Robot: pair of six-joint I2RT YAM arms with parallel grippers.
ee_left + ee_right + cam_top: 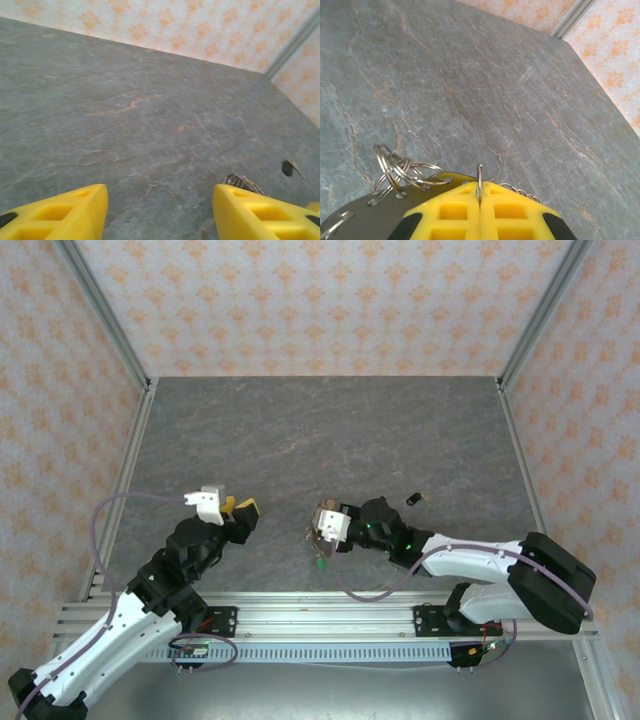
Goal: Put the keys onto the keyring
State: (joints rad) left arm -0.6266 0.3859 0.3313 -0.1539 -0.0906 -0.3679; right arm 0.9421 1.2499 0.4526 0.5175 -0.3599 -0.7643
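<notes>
Right gripper (480, 196) clamped shut on a thin link of the keyring (375, 220); left gripper (160, 202) half open, empty. Dark key (413, 499) lies nearby.

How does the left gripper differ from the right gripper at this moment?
The left gripper stands open, its yellow fingers well apart; the right gripper is shut. The left gripper holds nothing, with bare table between its fingers, whereas the right gripper pinches a thin metal ring of the keyring. Both have yellow fingers and sit well above the same grey table.
</notes>
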